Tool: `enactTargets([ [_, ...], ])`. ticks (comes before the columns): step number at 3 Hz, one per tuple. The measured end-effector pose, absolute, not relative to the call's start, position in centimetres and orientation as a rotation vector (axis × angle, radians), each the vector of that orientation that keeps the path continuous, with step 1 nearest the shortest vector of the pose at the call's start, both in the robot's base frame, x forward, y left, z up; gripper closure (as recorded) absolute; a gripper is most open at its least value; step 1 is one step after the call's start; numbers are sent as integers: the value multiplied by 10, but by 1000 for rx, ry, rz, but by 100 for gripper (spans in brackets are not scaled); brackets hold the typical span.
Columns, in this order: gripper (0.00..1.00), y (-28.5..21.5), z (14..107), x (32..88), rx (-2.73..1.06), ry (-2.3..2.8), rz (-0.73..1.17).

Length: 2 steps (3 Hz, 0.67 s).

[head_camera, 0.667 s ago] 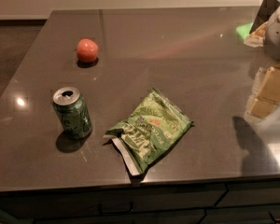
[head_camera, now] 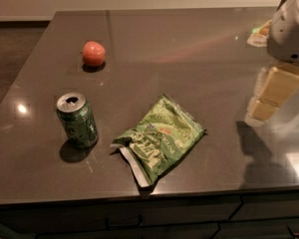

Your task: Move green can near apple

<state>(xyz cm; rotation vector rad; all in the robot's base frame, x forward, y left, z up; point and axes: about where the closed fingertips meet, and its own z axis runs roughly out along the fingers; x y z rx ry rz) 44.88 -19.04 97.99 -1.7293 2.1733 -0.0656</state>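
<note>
The green can (head_camera: 77,121) stands upright on the dark tabletop (head_camera: 189,54) at the front left, with its silver top open. The reddish-orange apple (head_camera: 93,53) sits farther back on the left, well apart from the can. My gripper (head_camera: 271,94) hangs over the right side of the table, far from both the can and the apple, and holds nothing that I can see. The white arm housing (head_camera: 291,29) is above it.
A crinkled green chip bag (head_camera: 159,138) lies flat near the front edge, to the right of the can. A small green glow lies at the far right behind the arm. The table's front edge runs close below the bag.
My gripper and arm have shifted slightly to the left over the table's right side. The can, apple and bag have not moved.
</note>
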Motion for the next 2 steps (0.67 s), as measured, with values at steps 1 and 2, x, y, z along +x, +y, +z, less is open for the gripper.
enactTargets([
  [1, 0, -147, 978, 458, -1762, 2060, 37],
  [2, 0, -92, 973, 460, -1824, 1930, 169],
])
